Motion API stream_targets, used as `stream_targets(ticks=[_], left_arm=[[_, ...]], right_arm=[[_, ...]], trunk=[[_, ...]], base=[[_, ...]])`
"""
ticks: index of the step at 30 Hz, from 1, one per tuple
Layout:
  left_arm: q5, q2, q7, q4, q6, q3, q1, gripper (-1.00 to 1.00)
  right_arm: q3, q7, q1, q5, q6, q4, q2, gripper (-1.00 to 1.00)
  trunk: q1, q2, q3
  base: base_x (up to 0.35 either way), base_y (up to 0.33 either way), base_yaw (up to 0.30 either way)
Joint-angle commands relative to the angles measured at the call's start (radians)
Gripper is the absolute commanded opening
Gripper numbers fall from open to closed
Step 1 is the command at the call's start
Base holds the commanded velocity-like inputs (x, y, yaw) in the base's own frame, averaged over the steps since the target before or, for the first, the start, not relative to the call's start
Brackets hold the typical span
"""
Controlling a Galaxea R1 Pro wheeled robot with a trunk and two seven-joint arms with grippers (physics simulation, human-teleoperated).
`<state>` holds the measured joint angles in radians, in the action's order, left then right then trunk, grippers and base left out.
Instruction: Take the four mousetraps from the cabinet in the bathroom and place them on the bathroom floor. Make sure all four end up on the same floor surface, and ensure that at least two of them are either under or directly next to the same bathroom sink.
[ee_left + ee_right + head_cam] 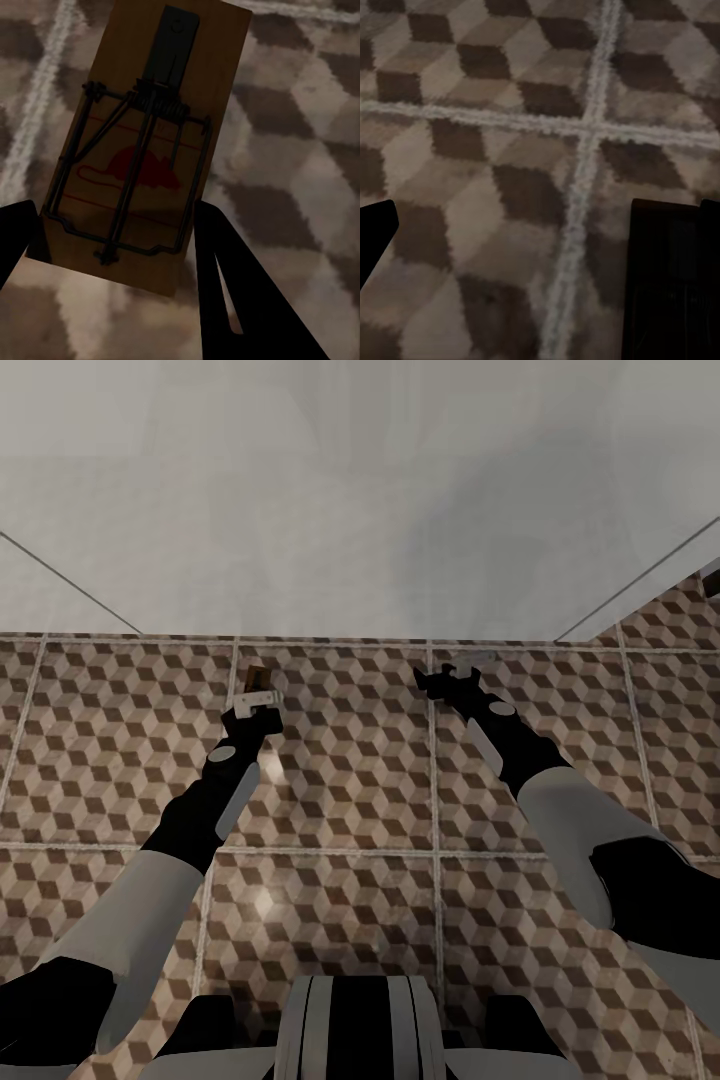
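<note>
Mousetrap (146,142): one, tan board with red mouse print, clamped between the left hand's (256,691) fingers (232,292) above the bathroom floor (350,780), at 11 o'clock in head view. Right hand (448,680): at 1 o'clock, fingers apart, a dark board against the inside of one.

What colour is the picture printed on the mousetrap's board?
Red, a mouse shape on the tan mousetrap held by the left gripper; clearest in the left wrist view.

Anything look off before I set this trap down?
Nothing stands out. The mousetrap sits intact between the left gripper's fingers, its wire and spring in place, above the tiled floor. The right gripper is open with a dark board against the inside of one finger.
</note>
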<state>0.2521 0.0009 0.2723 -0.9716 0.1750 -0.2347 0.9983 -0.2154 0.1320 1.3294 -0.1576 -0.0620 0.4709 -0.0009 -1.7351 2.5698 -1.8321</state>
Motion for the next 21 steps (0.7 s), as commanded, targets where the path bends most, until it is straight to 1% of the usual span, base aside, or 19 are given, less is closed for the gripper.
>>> stream_targets(ticks=[1,11,13,17,21], left_arm=[[0.005,0.001,0.008,-0.001,0.004,-0.003,0.0,-1.0],[0.001,-0.001,0.007,0.011,0.017,-0.003,0.0,-1.0],[0.001,-0.003,0.007,0.012,0.037,-0.003,0.0,-1.0],[0.0,-0.005,0.008,0.01,0.1,-0.002,0.005,-1.0],[0.0,-0.005,0.008,0.011,0.118,-0.002,0.021,-1.0]], right_arm=[[-0.004,0.002,0.001,-0.01,-0.004,-0.001,-0.001,1.0],[-0.004,0.002,0.001,-0.01,-0.004,-0.001,0.0,1.0],[-0.004,0.002,0.001,-0.01,-0.004,-0.001,0.0,1.0],[-0.004,0.002,0.001,-0.011,-0.004,-0.001,0.001,1.0],[-0.004,0.002,0.001,-0.011,-0.004,-0.001,0.001,1.0]], trunk=[[0.0,0.0,0.0],[0.0,0.0,0.0],[0.0,0.0,0.0],[0.0,0.0,0.0],[0.0,0.0,0.0]], base=[[0.0,0.0,0.0],[0.0,0.0,0.0],[0.0,0.0,0.0],[0.0,0.0,0.0],[0.0,0.0,0.0]])
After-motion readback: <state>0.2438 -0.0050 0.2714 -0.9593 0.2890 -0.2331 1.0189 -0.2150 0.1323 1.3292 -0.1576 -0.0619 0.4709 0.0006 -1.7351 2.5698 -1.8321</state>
